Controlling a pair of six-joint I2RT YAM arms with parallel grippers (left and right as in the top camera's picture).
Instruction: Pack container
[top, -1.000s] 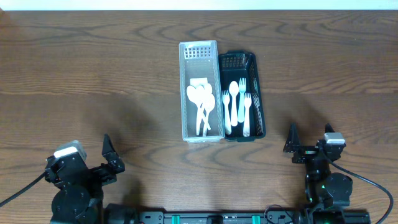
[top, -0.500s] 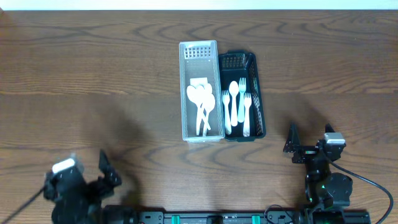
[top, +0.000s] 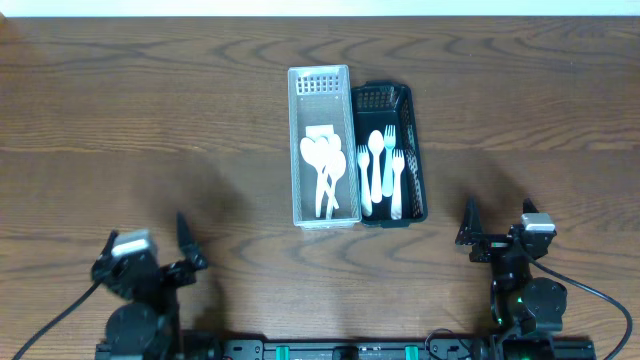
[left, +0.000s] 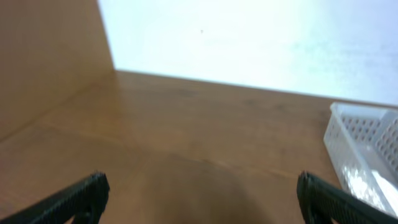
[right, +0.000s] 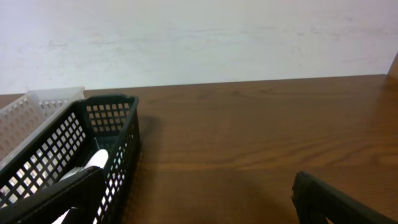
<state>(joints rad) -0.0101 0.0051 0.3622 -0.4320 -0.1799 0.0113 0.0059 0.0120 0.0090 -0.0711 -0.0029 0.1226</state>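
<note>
Two baskets touch on the surface (top: 150, 120): white basket (top: 320, 82) holds spoons (top: 322, 155), black basket (top: 378, 97) holds forks (top: 398, 162). Left gripper (left: 200, 198) and right gripper (right: 193, 199) stand apart, empty. I fear a low reach shoves these light baskets.

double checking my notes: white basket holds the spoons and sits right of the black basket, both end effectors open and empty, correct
Not quite. The white basket sits left of the black basket, not right, as the overhead view shows. The rest stands: it holds the spoons, and the left end effector and right end effector are open and empty.
</note>
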